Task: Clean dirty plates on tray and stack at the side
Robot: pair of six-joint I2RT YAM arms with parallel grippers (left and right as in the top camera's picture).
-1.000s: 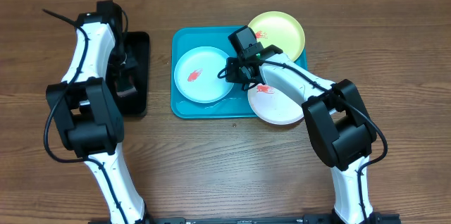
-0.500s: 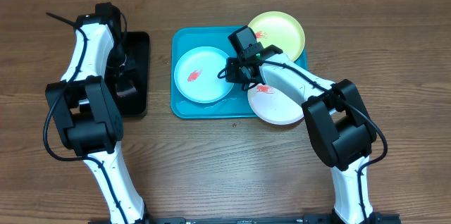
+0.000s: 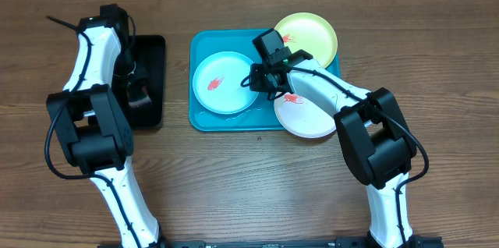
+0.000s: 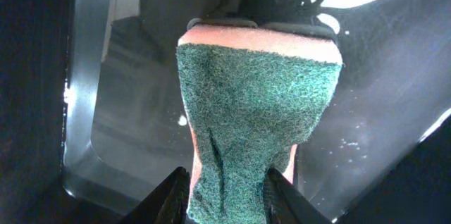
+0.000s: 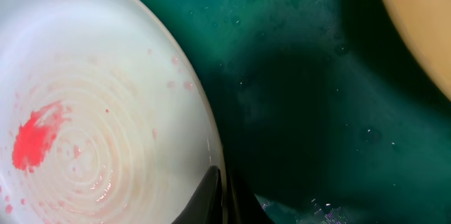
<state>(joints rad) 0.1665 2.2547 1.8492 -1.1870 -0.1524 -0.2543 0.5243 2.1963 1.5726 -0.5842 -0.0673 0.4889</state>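
We pinch light blue plate [image 5: 84, 111] rim with right fingers [image 5: 204, 199], plate spreading beyond them toward left arm [image 3: 95, 51]; left fingers [image 4: 169, 196] clamp sponge [image 4: 257, 104], well apart.

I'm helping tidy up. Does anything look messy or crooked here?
Yes. Red smears mark the light blue plate, white plate and yellow-green plate. The white and yellow-green ones hang over the near and far rims of the turquoise tray instead of lying inside.

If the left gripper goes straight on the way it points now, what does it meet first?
Most likely the floor of the black tray; the green sponge in the left gripper would touch it first. Depth is unclear.
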